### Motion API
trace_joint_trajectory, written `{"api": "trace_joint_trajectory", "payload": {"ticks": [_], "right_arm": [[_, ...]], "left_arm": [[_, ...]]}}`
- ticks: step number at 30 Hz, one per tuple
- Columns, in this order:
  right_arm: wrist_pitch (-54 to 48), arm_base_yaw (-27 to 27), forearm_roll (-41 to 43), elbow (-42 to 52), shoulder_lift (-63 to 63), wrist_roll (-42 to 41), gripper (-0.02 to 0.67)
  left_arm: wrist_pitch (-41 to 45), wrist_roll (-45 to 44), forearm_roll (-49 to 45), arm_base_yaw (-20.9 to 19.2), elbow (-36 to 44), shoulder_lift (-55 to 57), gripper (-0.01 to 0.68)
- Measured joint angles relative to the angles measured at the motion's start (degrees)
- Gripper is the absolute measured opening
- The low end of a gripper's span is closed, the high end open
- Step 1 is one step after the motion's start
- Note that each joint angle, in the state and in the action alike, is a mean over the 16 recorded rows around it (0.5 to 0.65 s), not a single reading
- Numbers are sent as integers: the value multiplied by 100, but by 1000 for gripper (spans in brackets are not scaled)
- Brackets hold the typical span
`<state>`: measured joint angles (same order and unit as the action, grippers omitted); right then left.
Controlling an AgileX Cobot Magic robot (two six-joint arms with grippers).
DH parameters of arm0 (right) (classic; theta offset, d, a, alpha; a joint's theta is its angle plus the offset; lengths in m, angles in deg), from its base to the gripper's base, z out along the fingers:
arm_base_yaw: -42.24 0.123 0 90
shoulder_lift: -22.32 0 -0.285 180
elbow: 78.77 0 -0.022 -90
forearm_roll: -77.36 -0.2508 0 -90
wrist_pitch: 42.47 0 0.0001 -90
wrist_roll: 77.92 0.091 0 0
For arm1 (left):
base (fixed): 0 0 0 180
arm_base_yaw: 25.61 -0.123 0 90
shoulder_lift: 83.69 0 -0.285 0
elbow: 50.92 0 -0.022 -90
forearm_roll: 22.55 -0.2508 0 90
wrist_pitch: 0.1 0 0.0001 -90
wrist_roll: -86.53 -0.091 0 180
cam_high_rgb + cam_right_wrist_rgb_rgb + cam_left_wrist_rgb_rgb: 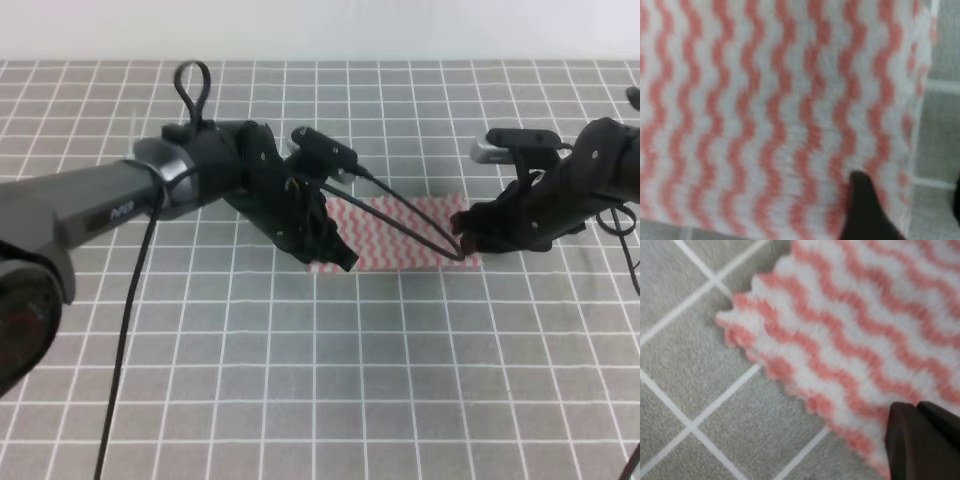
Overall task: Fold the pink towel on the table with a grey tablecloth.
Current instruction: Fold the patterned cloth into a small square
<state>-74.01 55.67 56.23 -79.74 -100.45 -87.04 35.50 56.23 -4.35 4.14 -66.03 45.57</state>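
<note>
A plain pale wall [320, 28] runs behind, under even, soft light.

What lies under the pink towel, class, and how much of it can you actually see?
The pink towel lies on the grey tablecloth, whose white grid shows all around it. The cloth directly beneath is covered, so anything there is hidden. The left gripper and right gripper sit at its near corners.
</note>
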Motion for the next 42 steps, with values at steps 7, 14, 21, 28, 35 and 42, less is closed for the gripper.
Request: {"api": "trace_joint_trajectory", "payload": {"ticks": [7,14,21,28,35,42], "right_arm": [[-98,0,-318,-1,-100,-137,318],[-186,-1,-589,-3,-125,-341,293],[-251,-4,-734,-8,-133,-477,259],[-296,-7,-785,-55,-138,-562,152],[-522,17,-853,-331,-131,-728,35],[-832,160,-1040,-752,-128,-1003,-16]], "left_arm": [[106,-5,-51,0,-1,179,-2],[99,-2,-61,1,-2,186,-2],[76,6,-60,1,-1,184,-2],[61,12,-62,1,-2,186,-3],[65,9,-65,1,-2,186,-3],[72,9,-67,-1,0,160,-2]]}}
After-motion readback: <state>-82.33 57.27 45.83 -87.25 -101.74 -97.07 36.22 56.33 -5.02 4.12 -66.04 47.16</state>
